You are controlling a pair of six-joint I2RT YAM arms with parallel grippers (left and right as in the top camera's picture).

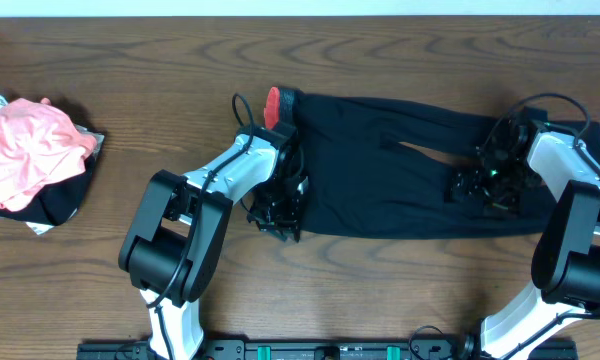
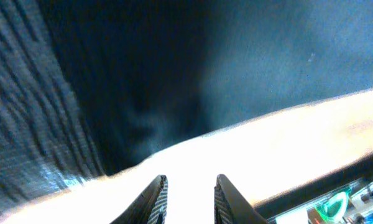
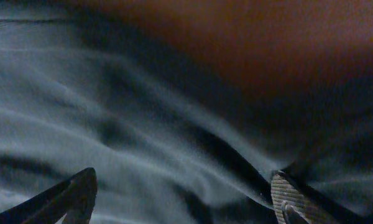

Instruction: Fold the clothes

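Though spread flat, no fold yet in leggings (image 1: 370, 190); left gripper (image 2: 191, 185) narrowly parted, right gripper (image 3: 183, 186) wide, both empty.

Left gripper (image 2: 191, 182) angled down, jaws narrowly parted; right gripper (image 3: 183, 190) with jaws spread wide; both arms reach forward.
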